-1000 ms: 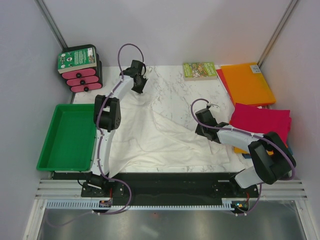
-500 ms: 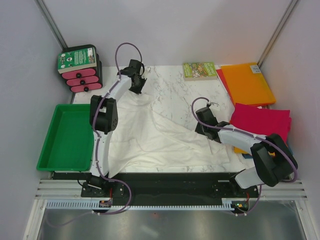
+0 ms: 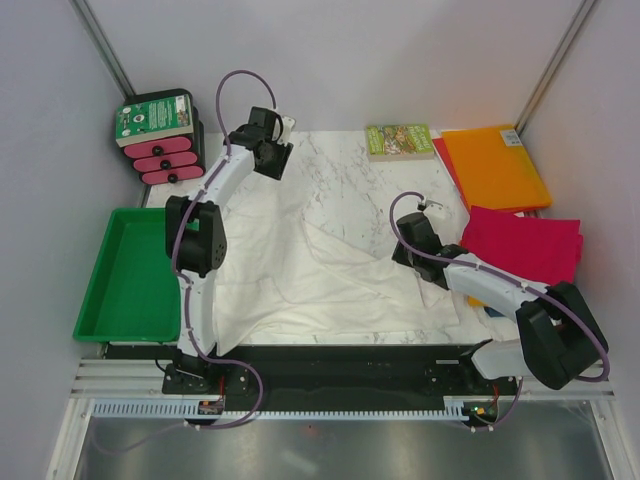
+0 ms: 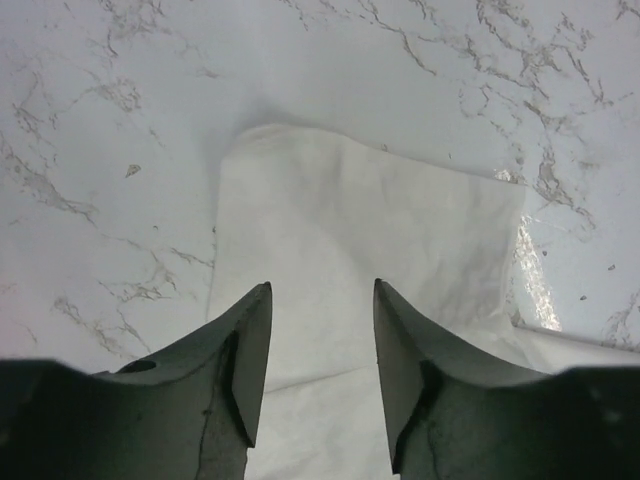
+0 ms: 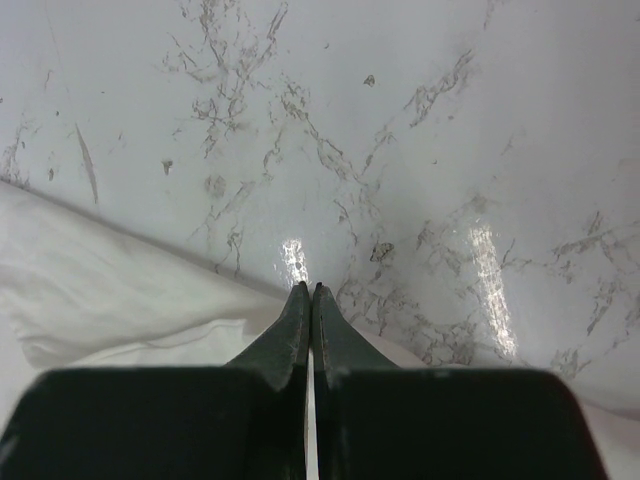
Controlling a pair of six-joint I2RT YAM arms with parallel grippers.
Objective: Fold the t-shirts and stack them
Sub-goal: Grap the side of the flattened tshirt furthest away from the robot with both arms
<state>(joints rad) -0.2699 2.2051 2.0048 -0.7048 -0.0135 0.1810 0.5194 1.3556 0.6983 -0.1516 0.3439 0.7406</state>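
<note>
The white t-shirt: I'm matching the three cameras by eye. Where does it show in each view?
Top external: the white t-shirt lies spread over the middle and left of the table.
Left wrist: one flat end of the t-shirt fills the centre, running to the bottom edge.
Right wrist: a rumpled edge of the t-shirt sits at lower left.
Shared landmark: the marble tabletop.

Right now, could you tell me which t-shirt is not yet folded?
The white t-shirt, spread wrinkled across the table; the orange t-shirt and magenta t-shirt lie folded flat at the right.
</note>
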